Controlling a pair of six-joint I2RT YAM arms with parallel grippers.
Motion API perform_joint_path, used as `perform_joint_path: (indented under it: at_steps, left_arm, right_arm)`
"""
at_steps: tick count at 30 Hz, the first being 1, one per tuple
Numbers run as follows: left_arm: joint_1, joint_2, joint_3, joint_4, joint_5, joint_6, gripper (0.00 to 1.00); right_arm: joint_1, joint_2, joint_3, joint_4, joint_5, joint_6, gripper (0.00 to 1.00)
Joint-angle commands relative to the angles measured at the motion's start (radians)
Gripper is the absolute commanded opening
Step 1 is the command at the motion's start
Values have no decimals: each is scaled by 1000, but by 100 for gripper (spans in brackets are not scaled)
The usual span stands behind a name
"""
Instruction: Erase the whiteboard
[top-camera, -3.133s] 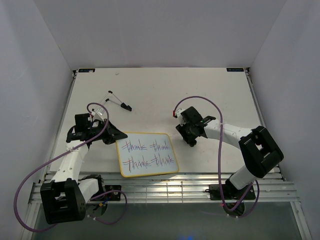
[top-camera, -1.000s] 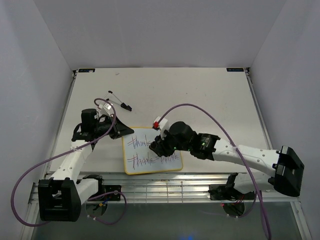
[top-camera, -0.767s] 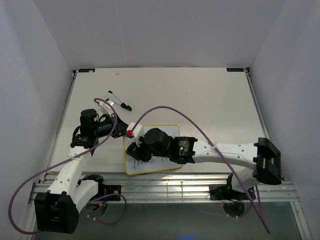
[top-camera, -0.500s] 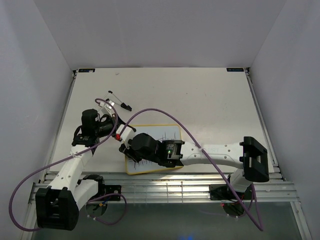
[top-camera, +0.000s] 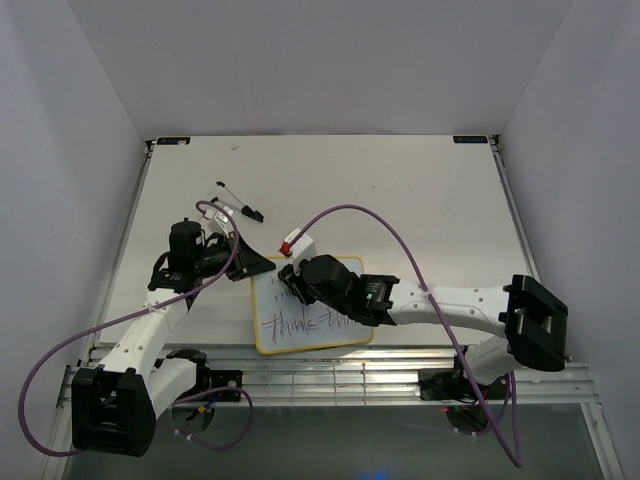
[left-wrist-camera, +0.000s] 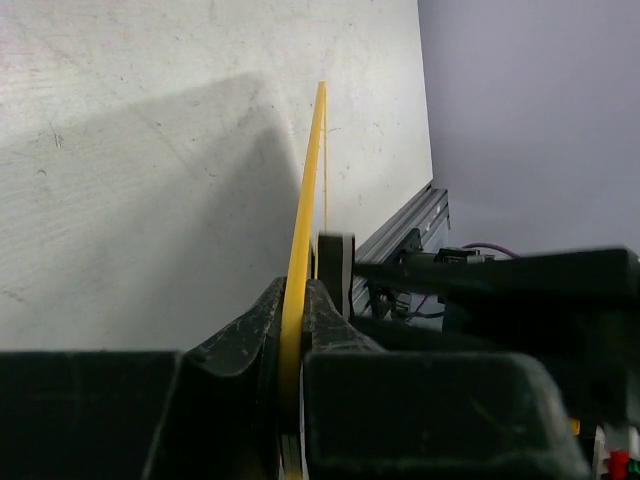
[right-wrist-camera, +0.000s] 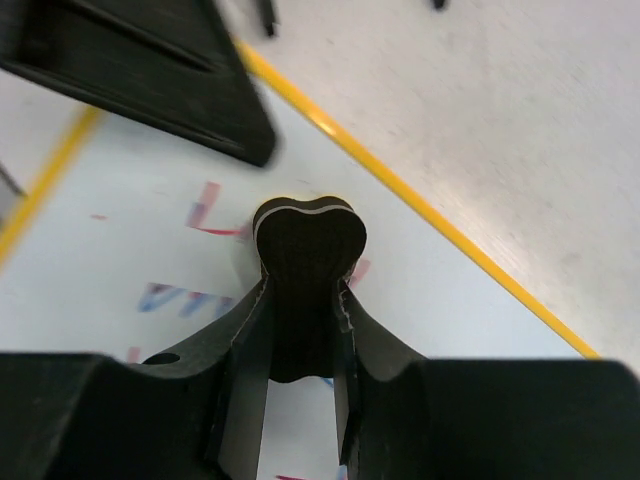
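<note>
1. Small rectangular whiteboard (top-camera: 318, 333) with a thin yellow frame is held up, tilted, above the pale white surface (top-camera: 420, 190). It is toward the near edge, a little left of centre, with its long sides turned slightly off square.
2. Left claw (top-camera: 256, 268) is at the board's far-left corner. In the left wrist view the yellow frame runs edge-on between the two black fingers (left-wrist-camera: 250, 325), which are pinched tight onto it. The left claw has a firm hold of the whiteboard's rim.
3. Right arm reaches across from the right and covers much of the board's far half. Right claw (top-camera: 296, 279) is over the far-left part of the board, close to the left claw.
4. In the right wrist view the right claw is clamped narrowly on a small black eraser (right-wrist-camera: 308, 245) with a thin pale stripe and a rounded, notched end. The eraser's end is over the white face, near the far yellow edge. I cannot tell for certain whether it presses on the board.
5. Red-purple handwriting (top-camera: 312, 322) in the near row is readable from above. Around the eraser, the wrist view shows only blurred red and blue-purple streaks.
6. Two thin black pen-like items (top-camera: 240, 203) lie on the surface beyond the left arm, well apart from the board.
7. Purple cables (top-camera: 395, 235) loop over both arms.
</note>
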Motion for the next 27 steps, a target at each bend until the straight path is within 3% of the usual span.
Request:
perform_joint_path:
  at_steps: [1, 8, 17, 23, 27]
  left_arm:
    - [-24, -37, 15, -1, 51, 31, 0]
    - [-38, -54, 21, -1, 20, 17, 0]
    - [-68, -59, 35, 2, -28, 3, 0]
    - [-79, -71, 39, 1, -37, -2, 0]
    - [-78, -76, 36, -1, -54, -12, 0]
  right_arm:
    - [-83, -21, -126, -74, 73, 47, 25]
    - [-119, -89, -191, -64, -6, 69, 24]
    - [73, 52, 85, -41, -131, 40, 24]
    - [119, 172, 310, -232, -132, 24, 24]
    - [122, 188, 334, -278, -137, 38, 24]
